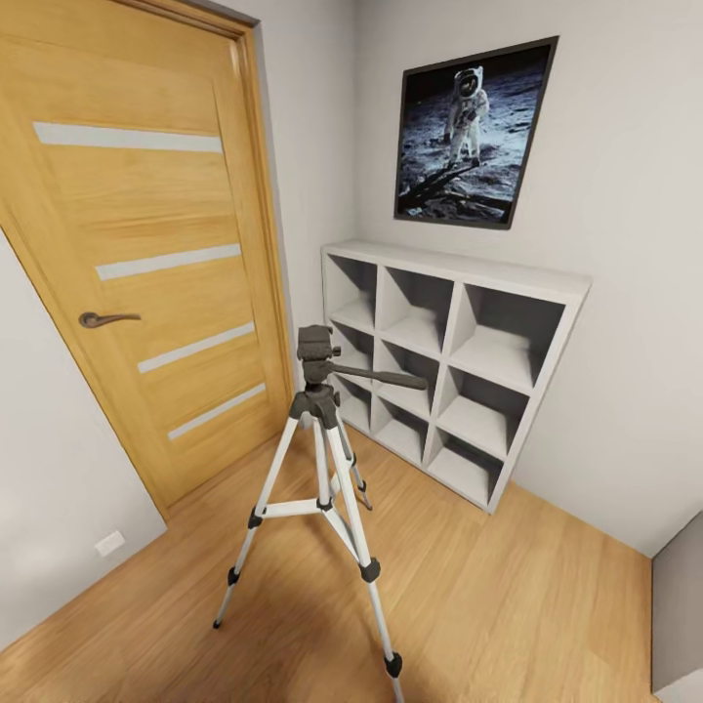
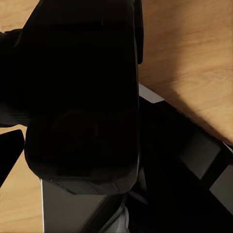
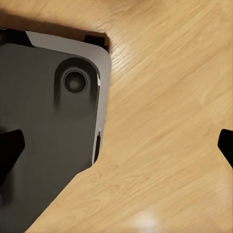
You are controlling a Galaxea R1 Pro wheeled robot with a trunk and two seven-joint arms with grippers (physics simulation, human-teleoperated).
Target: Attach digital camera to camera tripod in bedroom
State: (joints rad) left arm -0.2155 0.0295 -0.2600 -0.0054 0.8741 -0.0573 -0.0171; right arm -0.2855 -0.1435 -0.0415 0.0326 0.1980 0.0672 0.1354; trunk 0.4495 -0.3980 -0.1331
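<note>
Digital camera [image 2: 82, 97]: black, boxy, close against left gripper; grasp unconfirmed. Judged rigid, light, fragile at lens; best held by body sides. Camera tripod [image 1: 322, 459] upright on plank floor [image 1: 508, 605], head bare. Right gripper [image 3: 116, 145] spread open, empty.

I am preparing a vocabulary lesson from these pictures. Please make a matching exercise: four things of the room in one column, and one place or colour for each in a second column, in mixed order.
Things:
1. camera tripod
2. oak door
3. astronaut poster
4. white cube shelves

Places or colours:
A. hangs on the wall above the shelves
B. stands on the wood floor, on silver legs
C. stands against the wall, to the right of the door
D. has four frosted strips and a dark handle

Pairs: 1-B, 2-D, 3-A, 4-C
</note>
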